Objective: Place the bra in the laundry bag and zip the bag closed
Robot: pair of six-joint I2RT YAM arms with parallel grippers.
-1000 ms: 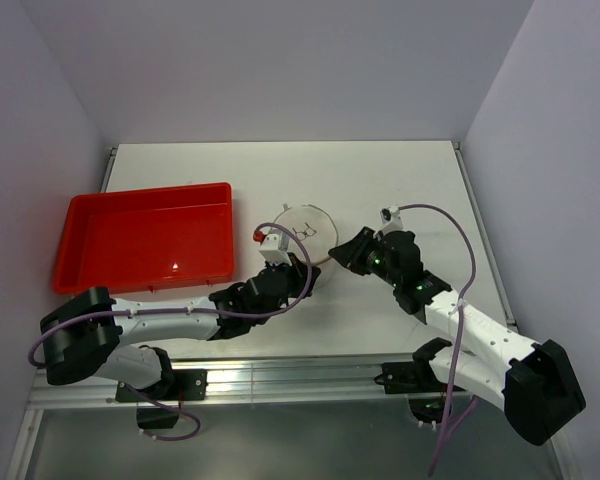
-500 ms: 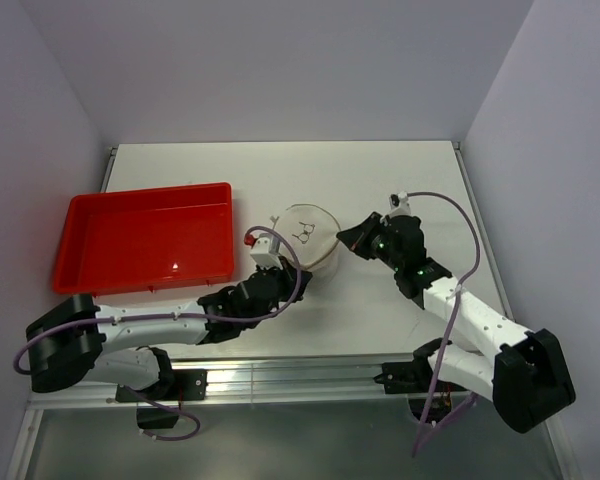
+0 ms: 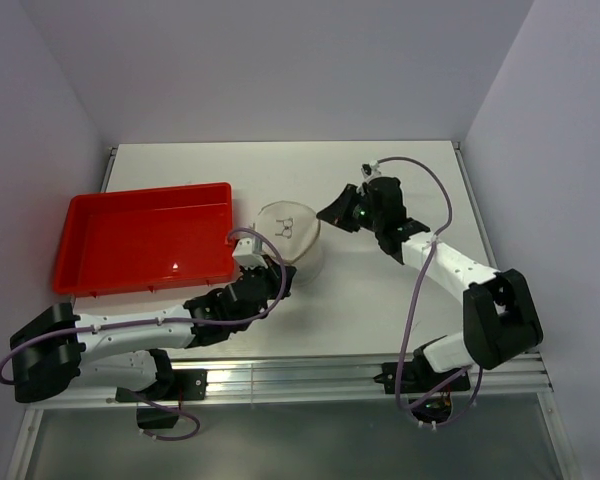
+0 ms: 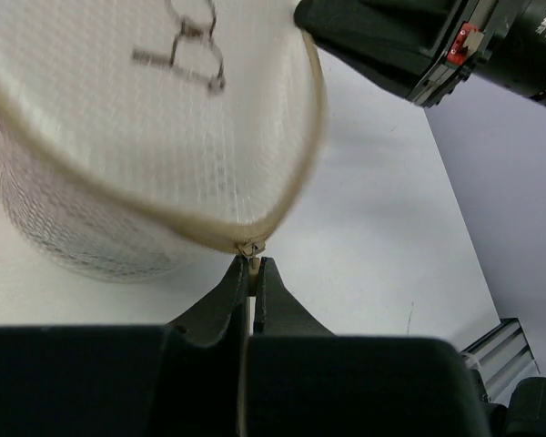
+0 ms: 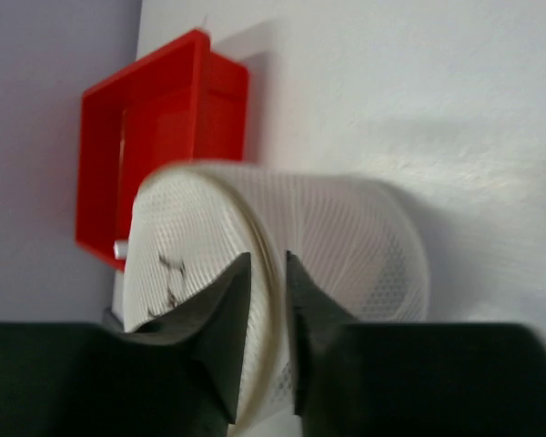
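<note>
The laundry bag (image 3: 288,238) is thin whitish mesh cloth, translucent and open-weave, with a fine grid texture. Its lid is the same mesh and carries a black mark. The rim (image 4: 200,234) around the lid is a matt beige woven tape. The zip pull (image 4: 248,248) on that rim is too small to tell metal from plastic.

Left of the bag, the tray (image 3: 145,240) is smooth, glossy red plastic with a bright glint on its floor. Under the bag, the table (image 3: 400,190) is white, smooth and matt.

At the bag's rim, the left gripper (image 4: 252,273) and the right gripper (image 5: 266,273) look like matt black plastic. Nearer than the bag, the left arm (image 3: 140,322) and the right arm (image 3: 445,265) have smooth white plastic shells. The rail (image 3: 300,375) there is dull silvery metal.
</note>
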